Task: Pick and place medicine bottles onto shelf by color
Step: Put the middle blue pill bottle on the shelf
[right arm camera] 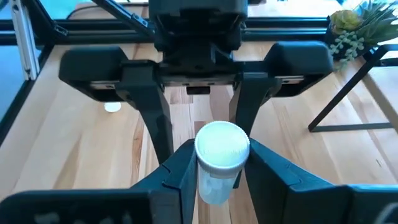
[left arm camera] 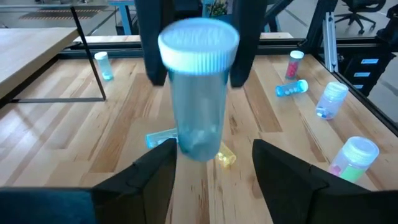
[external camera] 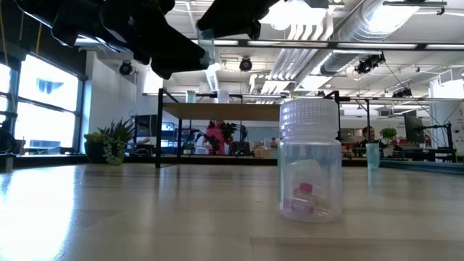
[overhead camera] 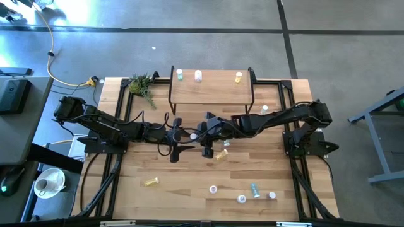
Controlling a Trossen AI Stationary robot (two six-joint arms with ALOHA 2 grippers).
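Note:
A light-blue medicine bottle (left arm camera: 198, 106) with a white cap hangs in the air over the middle of the table. My right gripper (right arm camera: 221, 155) is shut on it. My left gripper (left arm camera: 212, 149) is open; its fingers stand on either side of the bottle's lower end and do not hold it. In the high view the two grippers, left (overhead camera: 183, 134) and right (overhead camera: 203, 133), meet nose to nose in front of the shelf (overhead camera: 211, 94). On the shelf stand a teal bottle (overhead camera: 179, 74), a white one (overhead camera: 198, 75) and a yellow one (overhead camera: 238, 77). My right gripper pinches the bottle's upper body, just under the cap (right arm camera: 219, 177), between its two fingers. It comes from the table's right side, slanting down. The bottle stands roughly upright with its cap up, lifted clear of the table.
Loose bottles lie on the near half of the table: yellow ones (overhead camera: 150, 181) (overhead camera: 221, 154), a teal one (overhead camera: 255, 189) and others near it (overhead camera: 242, 198). A clear bottle with pink contents (external camera: 309, 163) stands close to the low camera. A small plant (overhead camera: 142, 85) sits left of the shelf.

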